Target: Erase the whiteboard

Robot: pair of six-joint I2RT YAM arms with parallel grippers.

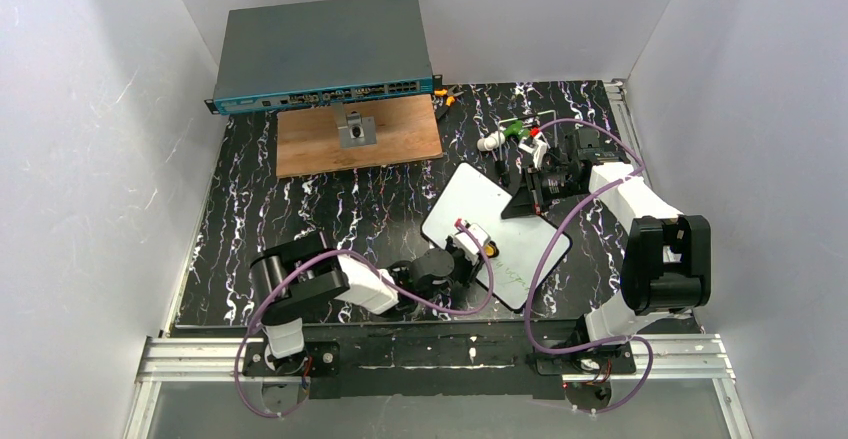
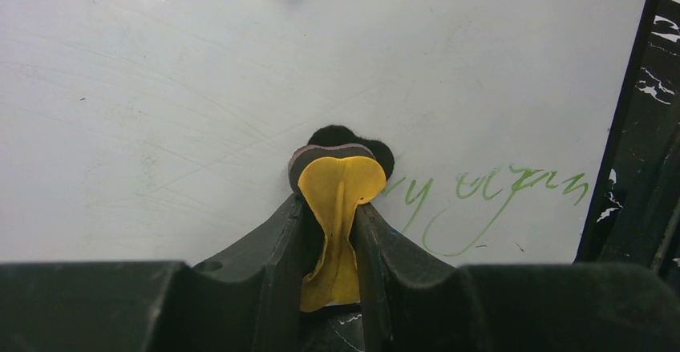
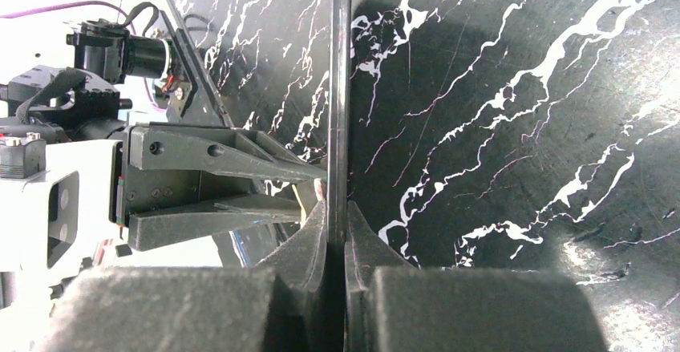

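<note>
Glossy white with rounded corners, the whiteboard [image 1: 470, 197] sits askew at centre frame on the black marbled counter [image 1: 300, 214]. My left jaws pinch a yellow-backed dark felt eraser [image 2: 337, 180] pressed to it, just beside looping green handwriting [image 2: 497, 188] at lower right; my right jaws are clamped on its thin dark rim [image 3: 340, 87]

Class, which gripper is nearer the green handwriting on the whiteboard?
Left. The left gripper presses a yellow eraser onto the whiteboard right beside the green handwriting. The right gripper clamps the whiteboard's far edge, away from the writing.
</note>
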